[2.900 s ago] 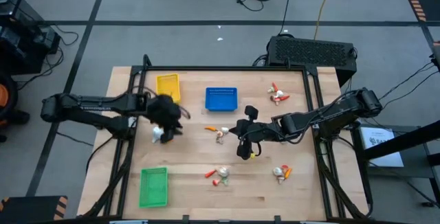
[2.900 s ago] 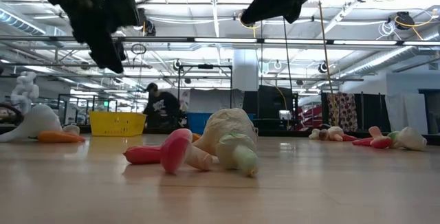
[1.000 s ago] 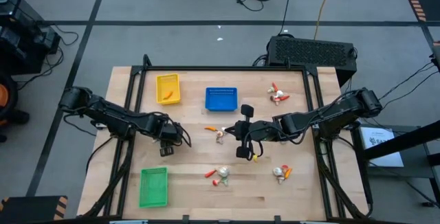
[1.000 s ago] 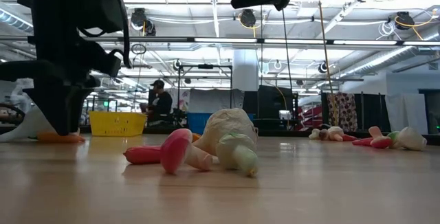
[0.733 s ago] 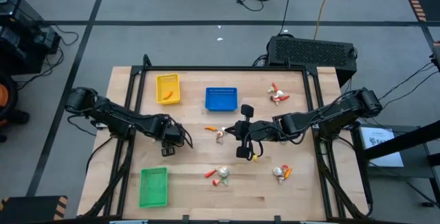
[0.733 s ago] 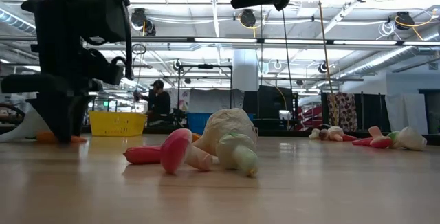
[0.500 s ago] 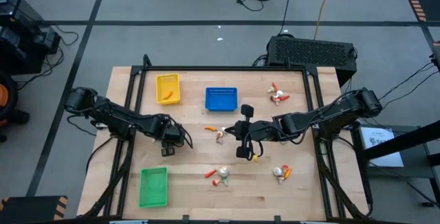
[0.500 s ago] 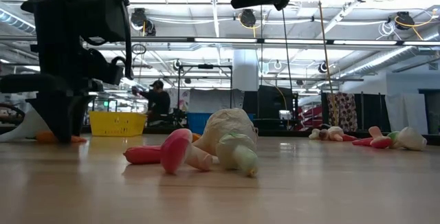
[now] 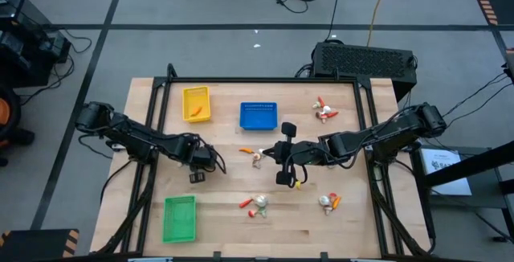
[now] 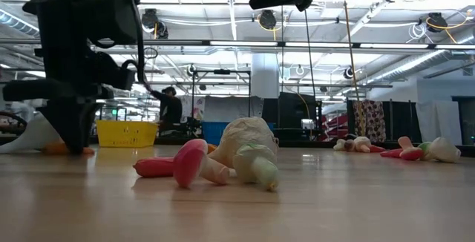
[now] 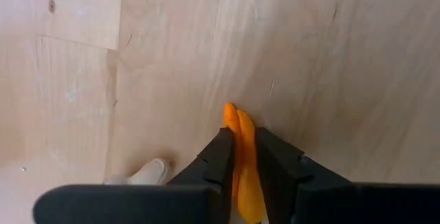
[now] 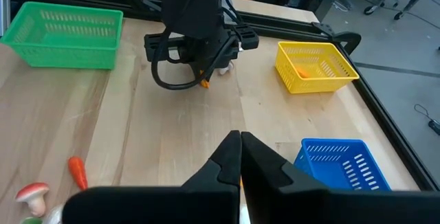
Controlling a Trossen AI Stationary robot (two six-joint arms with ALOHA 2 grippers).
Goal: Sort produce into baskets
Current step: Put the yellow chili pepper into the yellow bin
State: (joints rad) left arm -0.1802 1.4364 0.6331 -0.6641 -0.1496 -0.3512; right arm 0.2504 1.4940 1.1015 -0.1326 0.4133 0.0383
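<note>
Table (image 9: 225,214): green basket (image 9: 179,218) front-left, yellow basket (image 9: 196,103) and blue basket (image 9: 259,116) at back. Left gripper (image 11: 242,157) down on the wood between green and yellow, pinching an orange carrot piece (image 11: 242,162); whitish bulb (image 11: 141,175) just beside. Right gripper (image 12: 240,154) mid-table, fingers closed together; whether it holds anything can't be seen.

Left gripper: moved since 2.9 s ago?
Yes. The left gripper has shifted away from the yellow basket toward the green basket, and is now closed on a carrot.
</note>
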